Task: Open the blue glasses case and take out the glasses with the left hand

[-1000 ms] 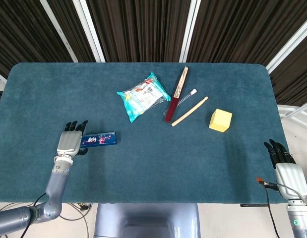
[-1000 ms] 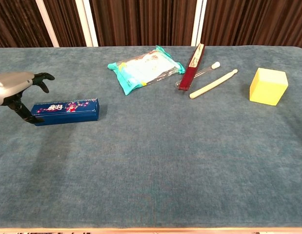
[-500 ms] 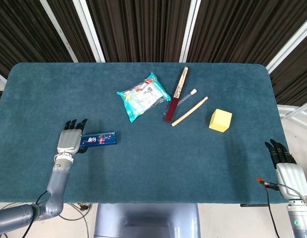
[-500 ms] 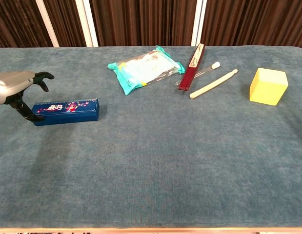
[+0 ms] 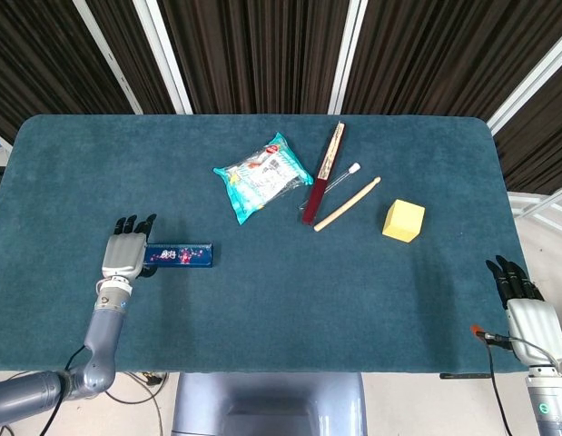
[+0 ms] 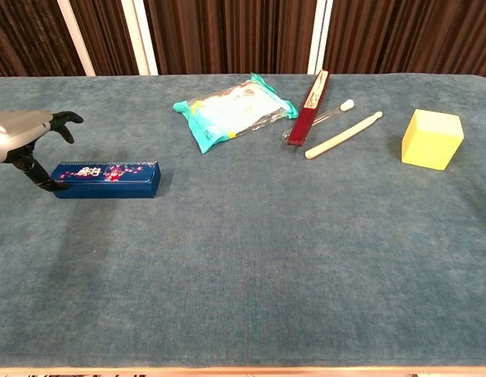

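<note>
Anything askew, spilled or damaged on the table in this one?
Nothing stands out. The blue glasses case lies flat and closed, the left hand at its left end. The snack packet, sticks and yellow block lie intact on the cloth.

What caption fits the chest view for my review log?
Left hand rests at the end of the closed blue glasses case; snack packet and yellow block lie beyond.

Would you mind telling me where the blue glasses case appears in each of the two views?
Head view: the blue glasses case lies at lower left, closed, just right of the left hand.
Chest view: the case lies at left, mid-height, beside that hand.
Shared landmark: the teal snack packet, further back and to the case's right.
</note>
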Controlling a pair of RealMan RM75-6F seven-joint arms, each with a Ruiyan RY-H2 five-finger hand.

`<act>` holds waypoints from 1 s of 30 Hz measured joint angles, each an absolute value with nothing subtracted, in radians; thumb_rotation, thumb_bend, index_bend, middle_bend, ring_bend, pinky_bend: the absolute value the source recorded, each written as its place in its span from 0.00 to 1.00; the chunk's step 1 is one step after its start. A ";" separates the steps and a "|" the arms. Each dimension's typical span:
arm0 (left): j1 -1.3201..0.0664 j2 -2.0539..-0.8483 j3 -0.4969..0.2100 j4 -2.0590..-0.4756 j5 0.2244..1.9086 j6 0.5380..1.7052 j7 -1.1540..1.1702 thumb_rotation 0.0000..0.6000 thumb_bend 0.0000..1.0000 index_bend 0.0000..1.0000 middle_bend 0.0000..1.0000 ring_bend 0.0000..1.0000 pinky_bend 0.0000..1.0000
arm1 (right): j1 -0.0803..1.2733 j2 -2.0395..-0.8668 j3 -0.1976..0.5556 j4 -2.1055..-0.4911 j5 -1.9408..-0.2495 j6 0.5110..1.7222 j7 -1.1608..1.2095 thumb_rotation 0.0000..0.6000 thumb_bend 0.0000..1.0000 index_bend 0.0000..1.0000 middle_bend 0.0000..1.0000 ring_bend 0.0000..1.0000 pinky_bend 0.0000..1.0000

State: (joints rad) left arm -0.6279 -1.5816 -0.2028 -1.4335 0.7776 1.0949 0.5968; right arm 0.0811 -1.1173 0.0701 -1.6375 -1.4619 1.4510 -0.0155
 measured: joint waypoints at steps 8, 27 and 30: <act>-0.627 -1.579 -0.198 -1.448 0.789 1.085 0.569 1.00 0.26 0.00 0.20 0.00 0.06 | 0.080 -1.116 0.071 -1.638 -1.463 1.453 -0.013 1.00 0.18 0.00 0.00 0.00 0.22; -0.643 -1.549 -0.180 -1.480 0.787 1.030 0.532 1.00 0.31 0.04 0.25 0.00 0.06 | 0.078 -1.122 0.072 -1.629 -1.469 1.463 -0.025 1.00 0.18 0.00 0.00 0.00 0.22; -0.645 -1.551 -0.181 -1.475 0.787 1.031 0.527 1.00 0.34 0.05 0.25 0.00 0.06 | 0.078 -1.122 0.072 -1.629 -1.469 1.463 -0.025 1.00 0.18 0.00 0.00 0.00 0.22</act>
